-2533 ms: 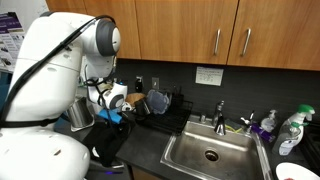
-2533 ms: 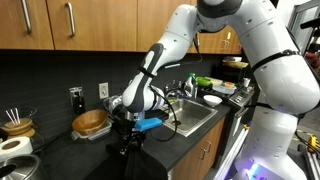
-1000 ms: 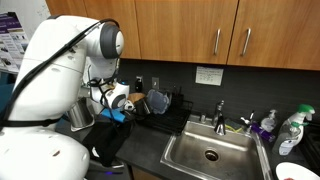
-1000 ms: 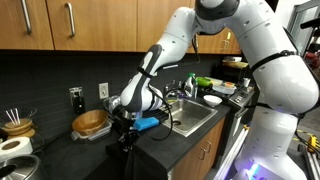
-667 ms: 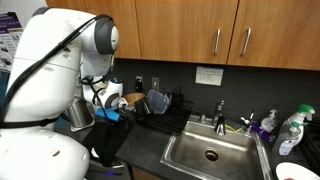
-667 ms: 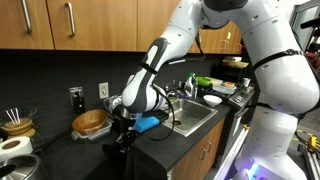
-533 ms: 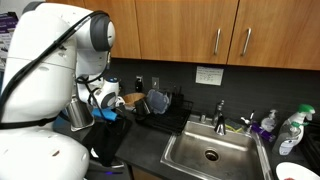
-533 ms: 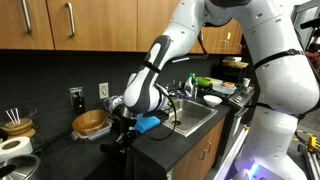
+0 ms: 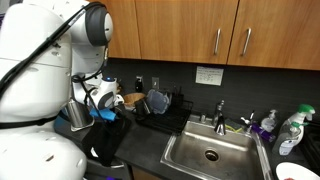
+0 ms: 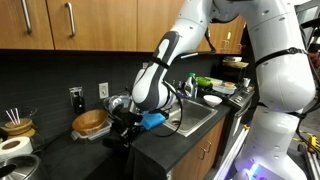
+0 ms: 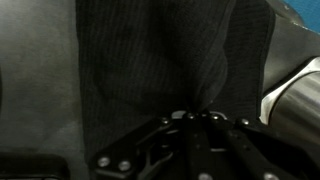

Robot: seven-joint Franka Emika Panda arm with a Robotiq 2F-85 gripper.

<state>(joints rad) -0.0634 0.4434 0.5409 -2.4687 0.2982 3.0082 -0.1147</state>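
Arm (image 9: 40,70): glossy white rounded shells, grey round joint cap (image 9: 97,25), black cable (image 9: 40,48) routed along the outside. Blue block (image 10: 152,121) at the wrist. Gripper (image 11: 190,118): matte black linkage bars, pale pivot screws.

Arm (image 10: 172,50) bent low, tool (image 11: 190,118) downward — pinched shut (wrist view)
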